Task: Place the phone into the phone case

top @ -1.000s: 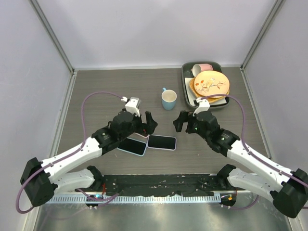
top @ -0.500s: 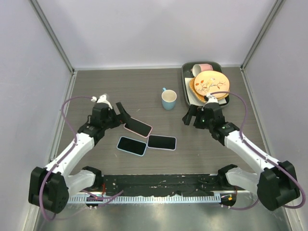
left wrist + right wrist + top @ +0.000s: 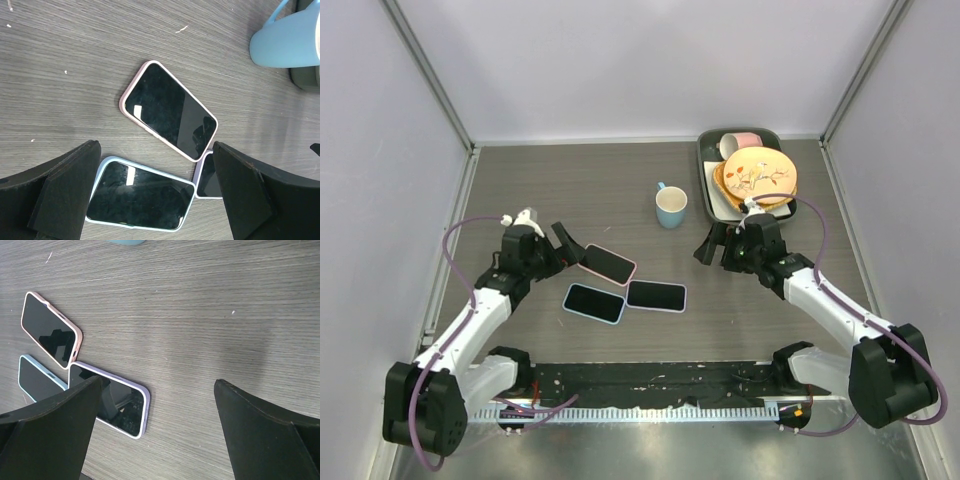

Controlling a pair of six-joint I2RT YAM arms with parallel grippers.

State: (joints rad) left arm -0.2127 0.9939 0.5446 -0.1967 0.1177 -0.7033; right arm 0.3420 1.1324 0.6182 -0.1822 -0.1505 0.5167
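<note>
Left gripper (image 3: 566, 244): jaws spread, holding nothing | right gripper (image 3: 708, 244): jaws spread, holding nothing | pink-rimmed phone (image 3: 608, 264): flat on table, 4 o'clock of left gripper, just beside it | blue-rimmed phone (image 3: 594, 302): 5 o'clock of left gripper | lilac-rimmed phone (image 3: 656, 295): 8 o'clock of right gripper | blue mug (image 3: 671, 207): 1 o'clock of the phones.

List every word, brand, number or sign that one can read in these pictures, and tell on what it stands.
No text can be read in any view.
The pink-cased phone, the blue-cased phone and the lilac-cased phone lie with dark, blank screens up and show no logo.
The blue mug is plain.
The plate bears only a drawn pattern; no letters can be made out in it.
</note>
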